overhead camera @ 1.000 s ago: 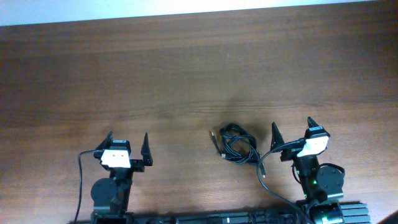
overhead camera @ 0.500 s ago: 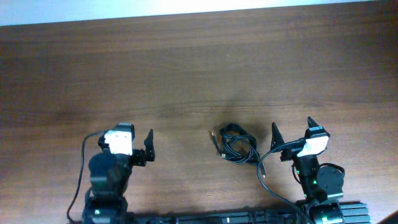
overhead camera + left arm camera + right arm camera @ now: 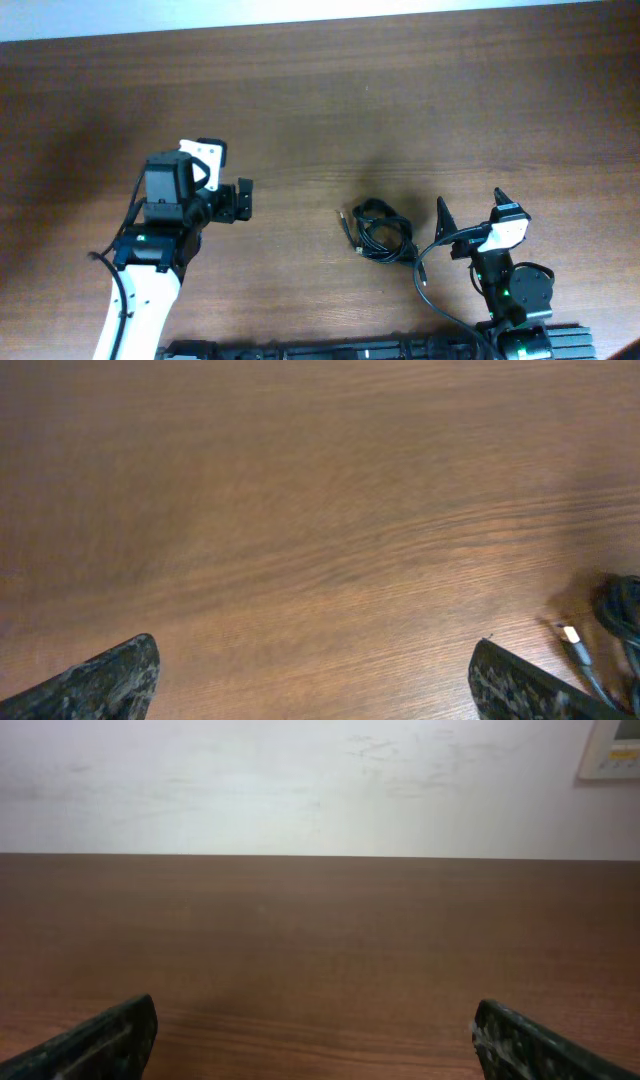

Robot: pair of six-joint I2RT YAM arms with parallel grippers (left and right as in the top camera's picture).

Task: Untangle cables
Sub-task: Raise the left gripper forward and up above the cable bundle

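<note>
cable bundle (image 3: 378, 232) lies on the table (image 3: 400, 100) near the front edge, right of centre: just beside the right gripper (image 3: 471, 212), well apart from the left gripper (image 3: 236, 201). one tight black coil, plug end (image 3: 346, 225) poking out on its left. we can't tell how many cables are in it or where they cross.

left gripper: jaws wide apart, nothing between them. arm reaches out over the table, camera looking down; plug end and the coil's edge show at the lower right of the left wrist view. we judge it's lining up on that loose end, the obvious first thing to pinch.

right gripper: jaws apart too, empty, sitting low by its base, camera level across the table at the wall (image 3: 300, 780), bundle out of its view. we read it as on standby to pin the coil while the other arm pulls.

risk: the right arm's own lead (image 3: 424, 272) runs close to the coil. we shouldn't grab it.
</note>
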